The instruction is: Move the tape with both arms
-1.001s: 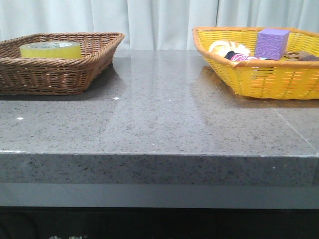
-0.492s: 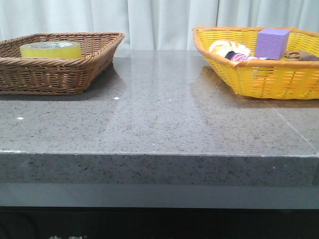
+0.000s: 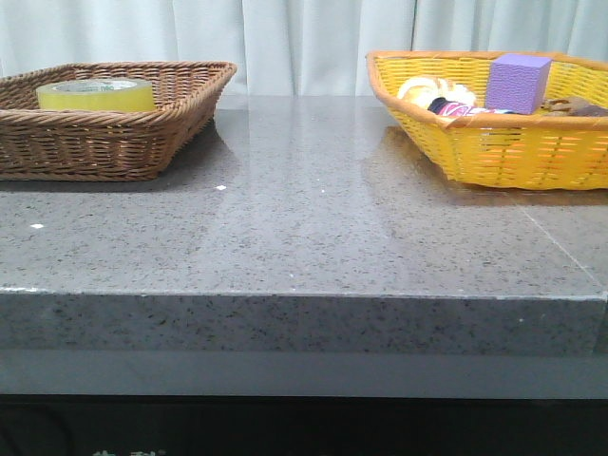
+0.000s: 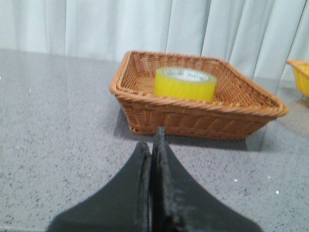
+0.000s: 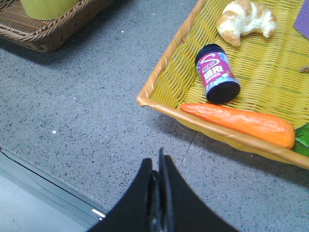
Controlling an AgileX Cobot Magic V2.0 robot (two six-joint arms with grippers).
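Observation:
The yellow tape (image 3: 95,94) lies flat in the brown wicker basket (image 3: 104,142) at the far left of the table. It also shows in the left wrist view (image 4: 184,83), inside that basket (image 4: 203,118), and partly at the edge of the right wrist view (image 5: 46,7). My left gripper (image 4: 153,140) is shut and empty, over the grey table short of the basket. My right gripper (image 5: 157,162) is shut and empty, over the table near its front edge, beside the yellow basket (image 5: 166,77). Neither arm shows in the front view.
The yellow basket (image 3: 494,152) at the far right holds a purple cube (image 3: 518,82), a croissant (image 5: 246,19), a small pink-labelled jar (image 5: 217,75), a carrot (image 5: 239,121) and something green (image 5: 303,140). A white curtain hangs behind the table.

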